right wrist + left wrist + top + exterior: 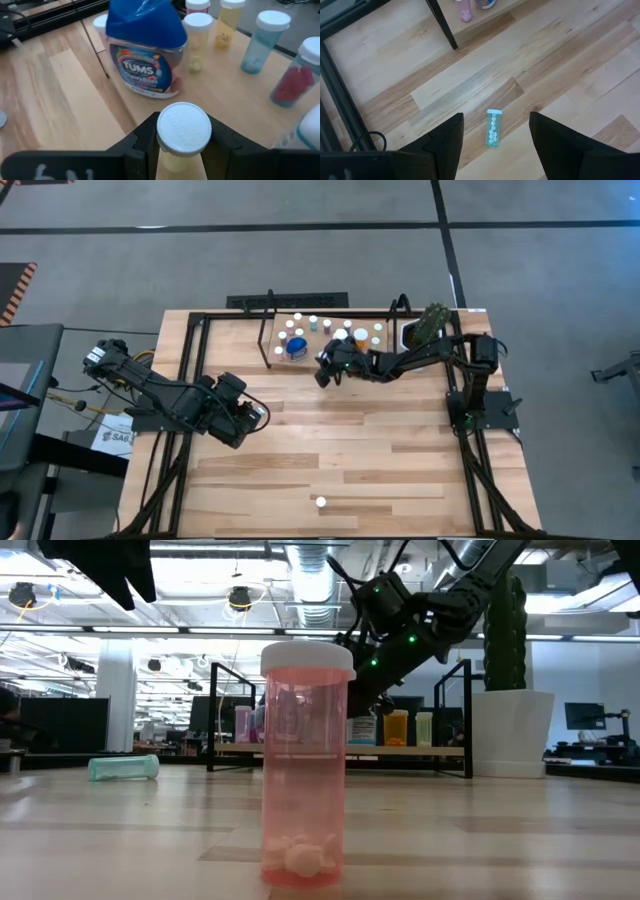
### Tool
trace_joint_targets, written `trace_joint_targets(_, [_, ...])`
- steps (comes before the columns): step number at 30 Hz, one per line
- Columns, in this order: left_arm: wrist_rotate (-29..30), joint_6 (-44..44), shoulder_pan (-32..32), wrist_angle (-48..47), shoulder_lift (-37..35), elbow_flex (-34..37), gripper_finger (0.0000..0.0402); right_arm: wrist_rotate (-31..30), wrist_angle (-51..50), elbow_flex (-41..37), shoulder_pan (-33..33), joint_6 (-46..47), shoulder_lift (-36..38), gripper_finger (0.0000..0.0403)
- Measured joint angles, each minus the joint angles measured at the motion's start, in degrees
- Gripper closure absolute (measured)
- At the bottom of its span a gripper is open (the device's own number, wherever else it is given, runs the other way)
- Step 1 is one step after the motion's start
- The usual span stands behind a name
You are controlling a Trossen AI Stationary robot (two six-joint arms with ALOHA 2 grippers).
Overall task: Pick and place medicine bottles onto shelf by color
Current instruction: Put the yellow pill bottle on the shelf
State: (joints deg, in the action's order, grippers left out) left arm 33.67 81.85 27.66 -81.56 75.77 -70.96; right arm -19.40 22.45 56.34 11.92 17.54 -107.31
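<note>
- right hand (182, 145) pinching a white-capped yellow bottle (183, 135), just near of the shelf (330, 358) by the blue tums bottle (145, 47)
- left hand (495, 137) spread, above a teal bottle (493, 128) lying on the surface (330, 450)
- pink bottle (305, 765) upright at near edge

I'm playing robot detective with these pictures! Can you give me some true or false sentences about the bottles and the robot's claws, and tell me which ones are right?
1. The right gripper is holding a yellow bottle with a white cap. True.
2. The teal bottle on the table is standing up. False: it lies on its side, in front of the left gripper.
3. The left gripper is open and holds nothing. True.
4. The big blue bottle is on the floor. False: it stands on the shelf.
5. A pink bottle stands alone near the table's front edge. True.
</note>
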Motion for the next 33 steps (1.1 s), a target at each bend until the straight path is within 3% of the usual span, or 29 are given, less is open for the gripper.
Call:
trace_joint_targets(25, [-0.4,-0.2,0.0,-0.2,0.0,0.0,0.0187,-0.2,4.4,0.3,0.7,0.0,-4.5,0.0264])
trace_joint_targets(33, [-0.4,-0.2,0.0,-0.2,0.0,0.0,0.0187,0.0,4.5,0.2,0.7,0.0,-4.5,0.022])
